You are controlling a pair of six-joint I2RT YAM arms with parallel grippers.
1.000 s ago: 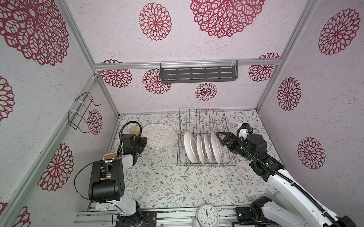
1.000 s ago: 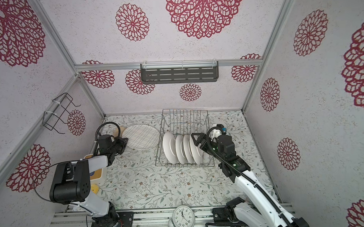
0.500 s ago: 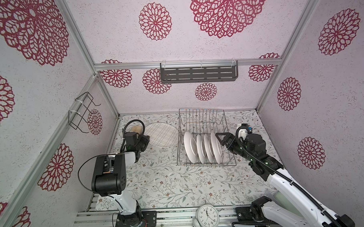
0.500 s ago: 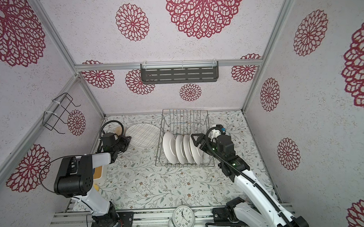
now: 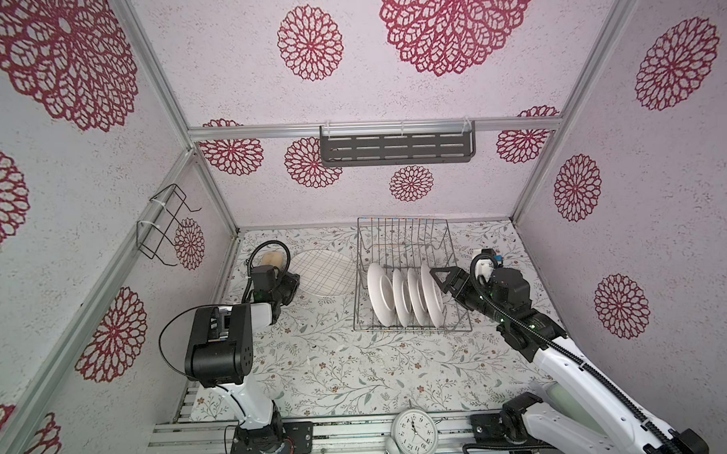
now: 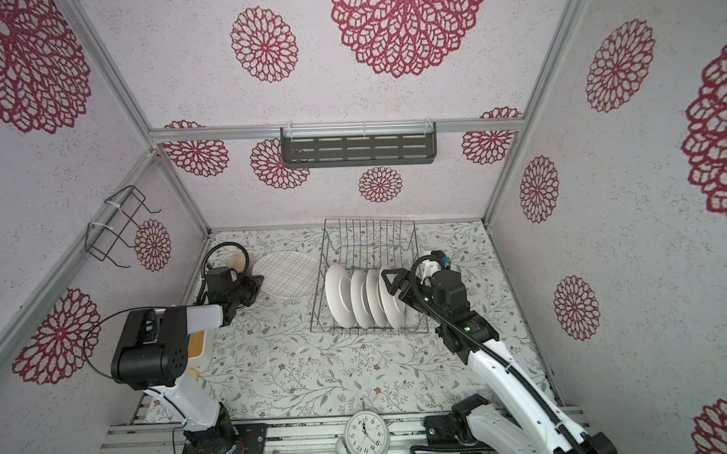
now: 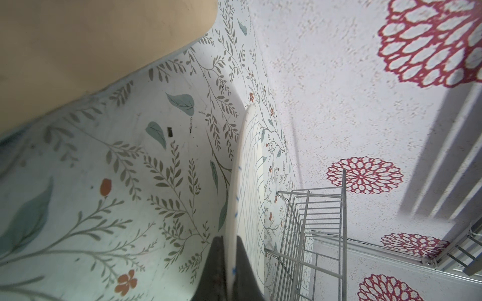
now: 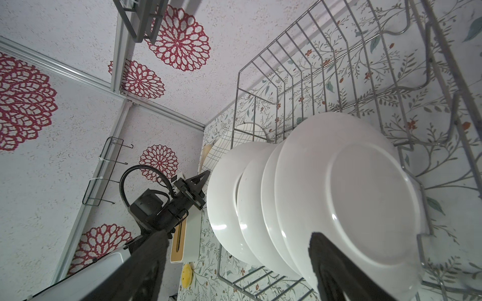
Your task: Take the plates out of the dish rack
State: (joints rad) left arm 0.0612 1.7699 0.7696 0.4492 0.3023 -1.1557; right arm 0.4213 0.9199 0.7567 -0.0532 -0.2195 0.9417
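Across the lower half of both top views, the floral-patterned table point(image 5: 337, 362) carries all items under inspection.

The dish rack point(image 5: 401, 239) stands at centre frame toward the back wall, its rear half bare of crockery. In the left wrist view its wire corner point(image 7: 323, 208) shows at lower right.

The cream grid-lined plate point(image 5: 324, 273) is out of the rack, just left of it in both top views point(image 6: 286, 274), face up and close to flat. Whether its underside rests on the table cannot be told.

Four white-backed plates point(image 5: 378, 292) stand upright on edge in the rack's front half, side by side, backs toward the right of frame. The right wrist view shows them overlapping at centre point(image 8: 347, 198).

The left gripper point(image 5: 293, 282) is clamped on the left rim of the grid-lined plate; the left wrist view shows the rim pinched between both fingers point(image 7: 216, 260) at bottom centre.

The right gripper point(image 5: 440, 277) is spread wide and holds nothing. It sits just right of the rightmost racked plate; one finger point(image 8: 333, 260) crosses that plate's back at lower right. Contact cannot be confirmed.
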